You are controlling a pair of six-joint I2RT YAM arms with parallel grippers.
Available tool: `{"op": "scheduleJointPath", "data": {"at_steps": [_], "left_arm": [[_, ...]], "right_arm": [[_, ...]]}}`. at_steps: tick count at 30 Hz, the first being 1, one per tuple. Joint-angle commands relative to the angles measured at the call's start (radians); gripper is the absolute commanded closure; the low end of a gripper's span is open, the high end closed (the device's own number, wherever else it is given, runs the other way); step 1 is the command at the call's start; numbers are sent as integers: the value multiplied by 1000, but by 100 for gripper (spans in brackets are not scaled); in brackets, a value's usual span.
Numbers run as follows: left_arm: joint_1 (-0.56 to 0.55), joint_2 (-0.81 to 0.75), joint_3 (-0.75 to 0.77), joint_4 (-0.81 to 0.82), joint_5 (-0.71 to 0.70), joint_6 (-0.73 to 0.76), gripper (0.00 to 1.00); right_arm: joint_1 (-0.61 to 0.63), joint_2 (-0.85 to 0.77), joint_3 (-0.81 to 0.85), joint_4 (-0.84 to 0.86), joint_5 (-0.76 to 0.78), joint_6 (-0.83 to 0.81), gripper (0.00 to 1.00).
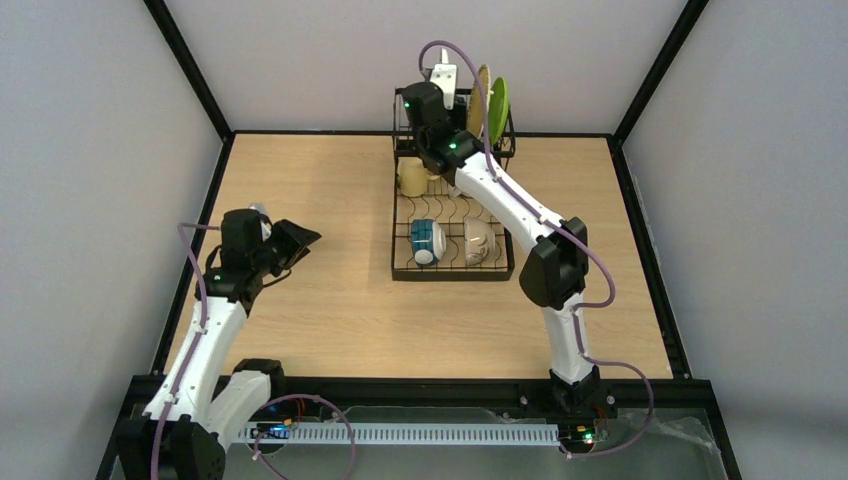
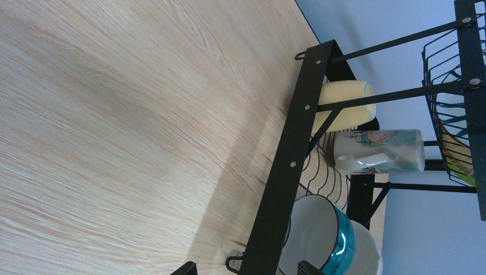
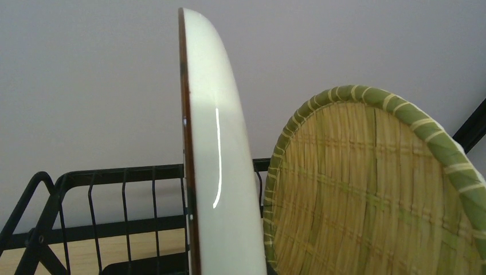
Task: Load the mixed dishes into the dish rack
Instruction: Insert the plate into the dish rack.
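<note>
The black wire dish rack (image 1: 452,268) stands at the table's middle back. My right gripper (image 1: 432,112) reaches into its upright basket, shut on a white plate (image 1: 444,80) held on edge; in the right wrist view this dark-rimmed plate (image 3: 218,172) fills the centre and the fingers are hidden. Close beside it stand a tan woven plate (image 3: 372,189) and a lime green plate (image 1: 498,105). A pale yellow mug (image 1: 412,178), a blue bowl (image 1: 427,241) and a patterned white mug (image 1: 478,241) lie in the base. My left gripper (image 1: 293,245) hangs open and empty left of the rack.
The left wrist view shows the rack's frame (image 2: 298,143), the yellow mug (image 2: 344,106), a patterned mug (image 2: 378,152), the blue bowl (image 2: 321,235) and bare wood to the left. Grey walls and a black rail edge the table (image 1: 320,330).
</note>
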Motion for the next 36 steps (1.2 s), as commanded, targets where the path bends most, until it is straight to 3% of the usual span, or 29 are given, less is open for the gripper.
{"op": "scheduleJointPath", "data": {"at_steps": [1, 5, 9, 10, 19, 36], "left_arm": [[-6, -14, -18, 0, -8, -2, 1], [-6, -18, -26, 8, -9, -15, 1], [-7, -23, -31, 17, -11, -29, 1], [-8, -24, -32, 17, -10, -30, 1], [-18, -38, -45, 28, -29, -58, 1], [-36, -46, -49, 16, -48, -72, 1]], "right_arm": [[-20, 12, -36, -31, 35, 67, 79], [-21, 14, -35, -30, 33, 61, 67], [-29, 11, -32, -32, 32, 60, 42], [-31, 11, -32, -32, 31, 61, 39], [-37, -1, -26, -36, 10, 56, 27], [-37, -40, 35, -83, -44, 57, 23]]}}
